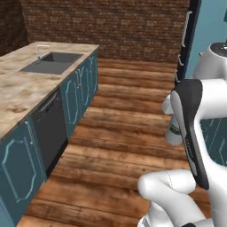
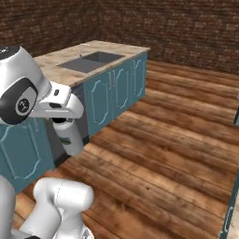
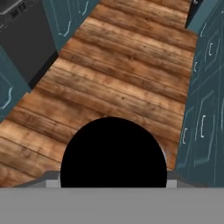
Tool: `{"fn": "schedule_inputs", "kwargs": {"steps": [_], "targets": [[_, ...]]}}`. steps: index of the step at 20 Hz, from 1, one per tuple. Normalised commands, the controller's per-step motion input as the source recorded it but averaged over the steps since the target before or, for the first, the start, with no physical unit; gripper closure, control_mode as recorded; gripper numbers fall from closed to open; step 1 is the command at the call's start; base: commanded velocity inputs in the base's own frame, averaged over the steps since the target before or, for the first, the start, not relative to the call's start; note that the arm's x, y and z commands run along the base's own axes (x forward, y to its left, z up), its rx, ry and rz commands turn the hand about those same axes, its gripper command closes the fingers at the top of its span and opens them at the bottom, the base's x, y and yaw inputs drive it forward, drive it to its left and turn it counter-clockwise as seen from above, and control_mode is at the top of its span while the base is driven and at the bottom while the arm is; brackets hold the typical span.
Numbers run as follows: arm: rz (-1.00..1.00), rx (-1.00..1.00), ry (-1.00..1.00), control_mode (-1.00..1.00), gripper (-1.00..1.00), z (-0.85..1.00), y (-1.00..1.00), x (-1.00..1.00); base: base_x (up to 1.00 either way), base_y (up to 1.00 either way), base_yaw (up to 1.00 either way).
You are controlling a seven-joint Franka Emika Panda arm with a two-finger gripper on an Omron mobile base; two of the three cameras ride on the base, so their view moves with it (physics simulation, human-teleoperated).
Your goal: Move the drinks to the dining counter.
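The bottle [image 3: 113, 151] sits right at the gripper [image 2: 66, 127] — its black cap fills the lower hand view, long axis in line with the hand, over the wooden floor [image 3: 122, 83]. The fingers look closed on it, though they are hidden. The counter with the sink [image 1: 52, 62] lies left — another teal cabinet run lies right, maybe the dining counter

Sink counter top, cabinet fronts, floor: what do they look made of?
Sink counter top: beige-brown mottled stone, looks like marble, matte. Cabinet fronts: teal painted panels with pale raised trim, probably wood. Floor: wood planks, visible grain and seams, mild sheen. Sink: dark grey basin, material unclear.
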Motion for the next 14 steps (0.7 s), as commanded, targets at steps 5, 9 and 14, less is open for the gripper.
{"fn": "schedule_inputs", "kwargs": {"steps": [5,9,14], "targets": [[0.0,0.0,0.0,1.0,1.0,0.0,0.0,0.0,0.2,0.35,0.49],[0.0,0.0,0.0,1.0,1.0,0.0,0.0,0.0,0.48,0.44,0.35],[0.0,0.0,0.0,1.0,1.0,0.0,0.0,0.0,0.72,0.28,0.18]]}}
